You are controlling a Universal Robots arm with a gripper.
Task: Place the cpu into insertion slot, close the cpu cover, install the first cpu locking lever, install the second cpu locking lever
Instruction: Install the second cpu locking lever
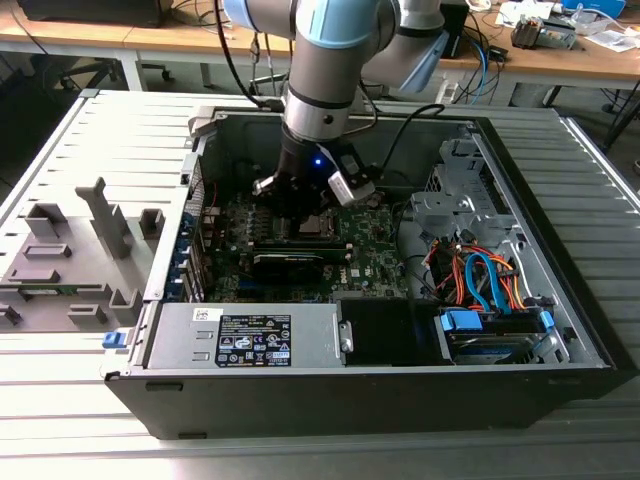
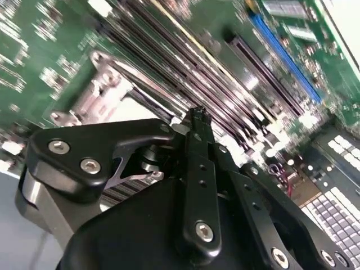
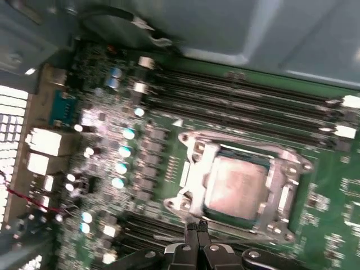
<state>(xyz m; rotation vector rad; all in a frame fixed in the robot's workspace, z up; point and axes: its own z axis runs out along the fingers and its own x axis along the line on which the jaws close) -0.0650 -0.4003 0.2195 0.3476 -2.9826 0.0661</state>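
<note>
Tool (image 3: 196,228) pinched shut, holding nothing, beside one insertion slot (image 3: 239,185) — one cpu (image 3: 236,183) seated under one cpu cover (image 3: 198,174).

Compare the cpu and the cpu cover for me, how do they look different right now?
In the first wrist view, the cpu is a solid, flat, silver-grey square; the cpu cover is a thin, shinier metal frame with a square window. The cpu fills the middle; the cpu cover runs around it. Both lie flat in the insertion slot on the green board, just beyond the claw.
</note>
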